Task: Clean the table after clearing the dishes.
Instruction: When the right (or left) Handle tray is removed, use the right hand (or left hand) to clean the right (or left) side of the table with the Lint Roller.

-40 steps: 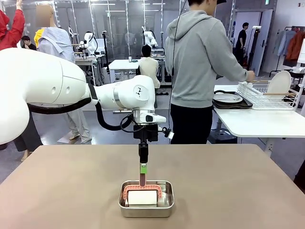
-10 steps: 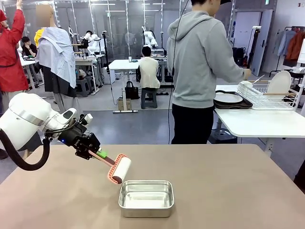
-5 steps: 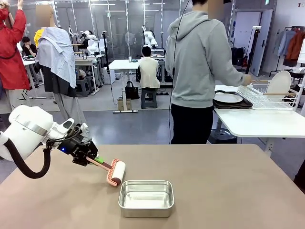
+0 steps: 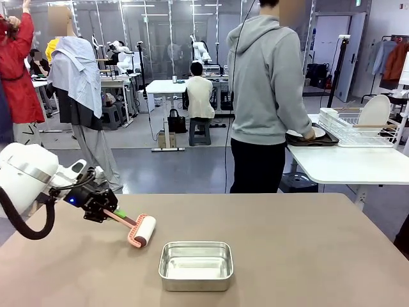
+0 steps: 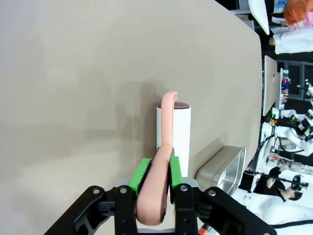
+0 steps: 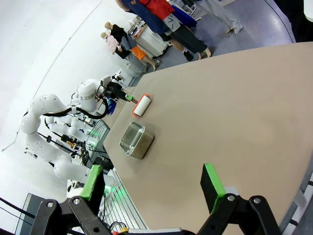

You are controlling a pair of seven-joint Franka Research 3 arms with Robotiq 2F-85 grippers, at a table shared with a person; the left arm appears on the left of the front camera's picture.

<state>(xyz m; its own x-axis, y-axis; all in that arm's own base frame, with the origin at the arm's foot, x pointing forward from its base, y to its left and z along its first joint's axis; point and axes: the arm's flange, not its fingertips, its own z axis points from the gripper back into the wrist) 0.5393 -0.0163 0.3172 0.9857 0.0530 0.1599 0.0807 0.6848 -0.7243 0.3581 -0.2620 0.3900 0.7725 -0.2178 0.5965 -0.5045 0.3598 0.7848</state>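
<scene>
Left gripper [image 4: 110, 214] clamps the pink handle of a light, rigid lint roller [image 4: 142, 231], correctly held, at nine o'clock of the steel pan [image 4: 195, 265] on the table [image 4: 307, 249]; right gripper [image 6: 154, 188] spread wide, empty.

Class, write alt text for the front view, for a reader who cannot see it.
The left claw, shut on the pink handle of a white lint roller, holds the roller low over the brown table, left of an empty steel pan. Beyond the table, a person in a grey hoodie handles dishes at a white side table.

White left arm [image 4: 25, 176], black cable, green-padded black fingers [image 5: 142, 172].
</scene>
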